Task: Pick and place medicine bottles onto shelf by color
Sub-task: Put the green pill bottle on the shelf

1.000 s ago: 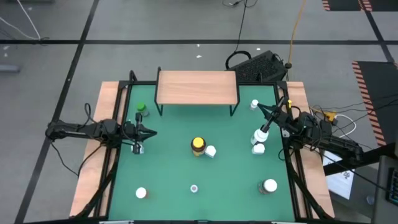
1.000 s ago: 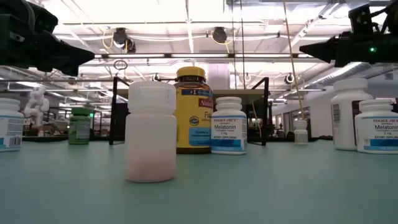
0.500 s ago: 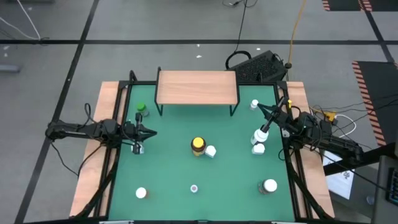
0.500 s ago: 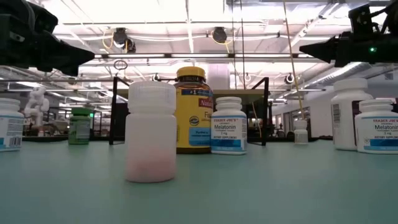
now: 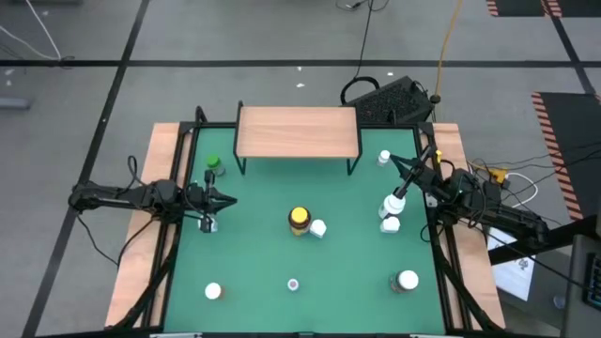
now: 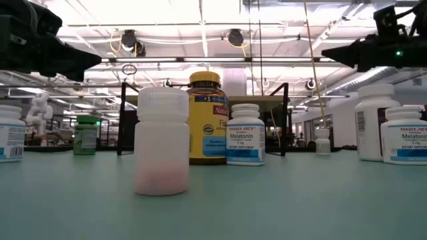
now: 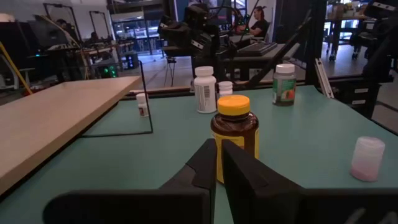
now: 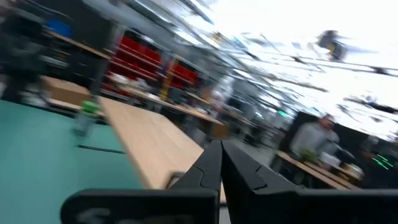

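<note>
The shelf (image 5: 297, 131), a light-wood board on thin black legs, stands at the far edge of the green mat with nothing on it. Medicine bottles stand upright on the mat: a green-capped one (image 5: 212, 165), an amber one with a yellow cap (image 5: 299, 220) (image 7: 234, 134), a white one beside it (image 5: 318, 228), two white ones near the right side (image 5: 390, 214), and several more. My left gripper (image 5: 228, 199) (image 7: 219, 149) hovers shut at the mat's left edge, pointing level at the amber bottle. My right gripper (image 5: 394, 162) (image 8: 221, 149) hovers shut at the right edge, tipped slightly upward.
A frosted bottle (image 6: 161, 141) stands close to the near edge, with white ones (image 5: 213, 292) (image 5: 407, 280) to either side. A small white bottle (image 5: 383, 158) stands by the shelf's right leg. A black frame (image 5: 160, 188) borders the mat. A black object (image 5: 399, 99) lies behind.
</note>
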Action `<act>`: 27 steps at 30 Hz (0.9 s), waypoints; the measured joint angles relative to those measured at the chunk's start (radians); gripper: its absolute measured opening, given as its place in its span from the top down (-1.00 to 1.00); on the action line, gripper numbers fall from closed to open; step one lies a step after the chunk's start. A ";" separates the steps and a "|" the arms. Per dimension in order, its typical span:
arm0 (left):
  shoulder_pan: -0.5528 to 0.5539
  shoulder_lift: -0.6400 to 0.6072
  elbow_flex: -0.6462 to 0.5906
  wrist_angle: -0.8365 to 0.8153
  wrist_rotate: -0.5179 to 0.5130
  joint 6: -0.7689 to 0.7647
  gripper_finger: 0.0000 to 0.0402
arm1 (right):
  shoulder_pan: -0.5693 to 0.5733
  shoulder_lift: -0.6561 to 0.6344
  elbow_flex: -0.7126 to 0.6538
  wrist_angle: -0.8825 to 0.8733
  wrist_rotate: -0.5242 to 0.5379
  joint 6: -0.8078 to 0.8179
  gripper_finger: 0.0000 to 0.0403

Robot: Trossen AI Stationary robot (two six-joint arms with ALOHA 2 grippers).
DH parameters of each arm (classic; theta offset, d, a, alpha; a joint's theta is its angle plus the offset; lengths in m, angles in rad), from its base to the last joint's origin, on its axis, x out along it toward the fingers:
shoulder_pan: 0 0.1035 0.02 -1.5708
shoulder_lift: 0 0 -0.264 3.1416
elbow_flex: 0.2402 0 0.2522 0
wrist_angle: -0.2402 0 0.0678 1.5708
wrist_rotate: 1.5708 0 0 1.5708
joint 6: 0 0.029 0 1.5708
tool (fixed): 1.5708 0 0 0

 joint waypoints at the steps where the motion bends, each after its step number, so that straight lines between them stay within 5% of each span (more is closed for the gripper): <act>1: 0.000 0.000 0.000 0.000 0.000 0.000 0.87 | 0.000 0.000 0.000 0.005 0.022 0.000 1.00; 16: 0.000 0.000 -0.001 0.051 0.000 -0.002 0.87 | 0.000 0.000 0.000 0.078 0.013 -0.040 1.00; 23: 0.000 0.000 -0.001 0.084 0.000 -0.006 0.87 | 0.010 0.000 0.000 0.245 -0.184 0.483 1.00; 27: 0.000 0.000 -0.001 0.091 -0.082 -0.078 0.87 | 0.007 0.003 0.000 0.355 -0.011 0.474 1.00</act>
